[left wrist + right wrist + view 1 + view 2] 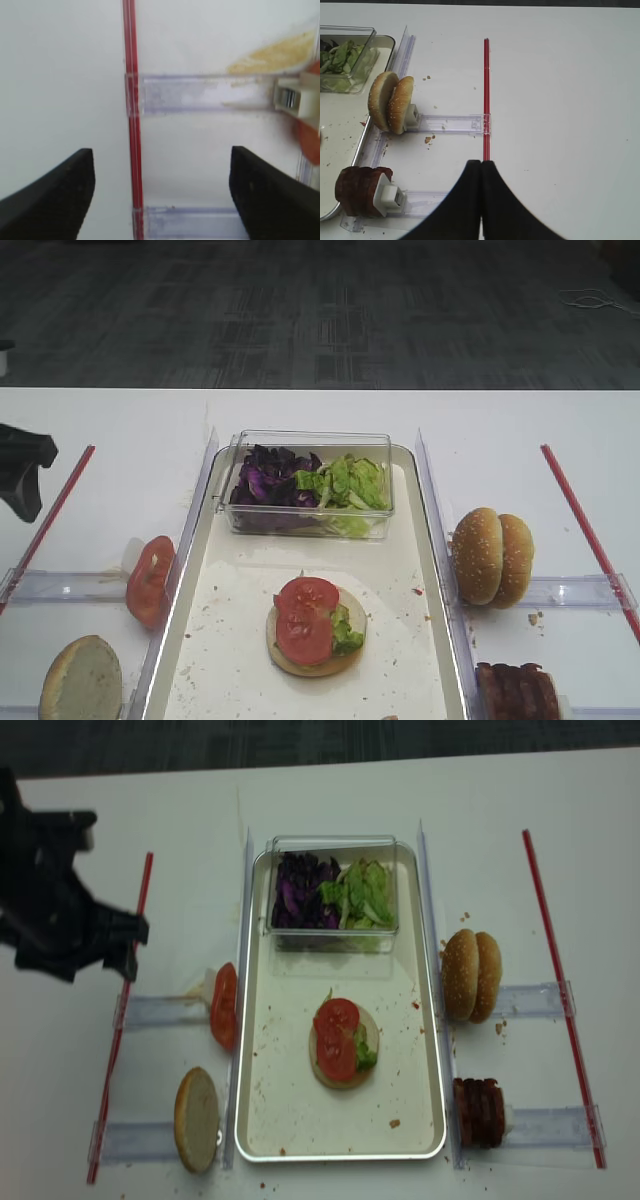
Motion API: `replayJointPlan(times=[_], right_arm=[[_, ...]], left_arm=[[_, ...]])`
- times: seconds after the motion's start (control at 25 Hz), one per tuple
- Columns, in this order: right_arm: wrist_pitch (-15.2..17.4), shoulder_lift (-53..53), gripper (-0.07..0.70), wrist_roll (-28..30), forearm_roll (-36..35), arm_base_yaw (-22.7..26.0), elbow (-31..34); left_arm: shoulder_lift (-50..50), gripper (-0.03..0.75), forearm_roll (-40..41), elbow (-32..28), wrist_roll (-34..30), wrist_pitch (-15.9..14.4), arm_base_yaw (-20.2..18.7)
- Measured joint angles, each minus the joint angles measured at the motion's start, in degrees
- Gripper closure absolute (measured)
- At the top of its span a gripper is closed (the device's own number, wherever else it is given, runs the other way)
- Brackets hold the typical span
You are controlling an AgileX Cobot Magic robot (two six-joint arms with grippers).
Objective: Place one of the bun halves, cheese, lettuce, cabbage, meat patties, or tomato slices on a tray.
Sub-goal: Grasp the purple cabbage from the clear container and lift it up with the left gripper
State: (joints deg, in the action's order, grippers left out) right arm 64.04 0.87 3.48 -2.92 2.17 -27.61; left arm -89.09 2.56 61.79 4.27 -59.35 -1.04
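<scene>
Tray [432, 1020] rim flanked by rails; left fingers [55, 195] wide apart; right fingers [470, 200] pressed together, empty.

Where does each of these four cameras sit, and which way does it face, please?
Exterior high: front, looking across the tray; left arm's edge shows.
Right wrist: looks down at buns, patties; shut right gripper.
Left wrist: looks down at red strip; open left gripper.
Realsense: overhead; shares the tray.
</scene>
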Motion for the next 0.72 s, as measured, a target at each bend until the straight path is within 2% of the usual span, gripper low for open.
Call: replayJointPlan(times=[0.12, 0.44, 0.56, 0.72], right_arm=[[0.0, 0.0, 0.316, 0.0, 0.0, 0.0, 0.0], [0.0, 0.0, 0.316, -0.2, 0.0, 0.0, 0.0], [0.0, 0.0, 0.316, -0.2, 0.0, 0.0, 0.0], [0.0, 0.0, 0.316, -0.2, 0.0, 0.0, 0.0]], left_arm=[[-5.2, 0.169, 0.0, 6.8, -0.1, -0.6, 0.0], [-17.0, 0.169, 0.0, 23.7, -0.7, -4.9, 0.0], [-19.5, 0.169, 0.0, 27.5, -0.7, -6.3, 0.0], [-20.4, 0.169, 0.0, 29.1, -0.8, -6.7, 0.0]])
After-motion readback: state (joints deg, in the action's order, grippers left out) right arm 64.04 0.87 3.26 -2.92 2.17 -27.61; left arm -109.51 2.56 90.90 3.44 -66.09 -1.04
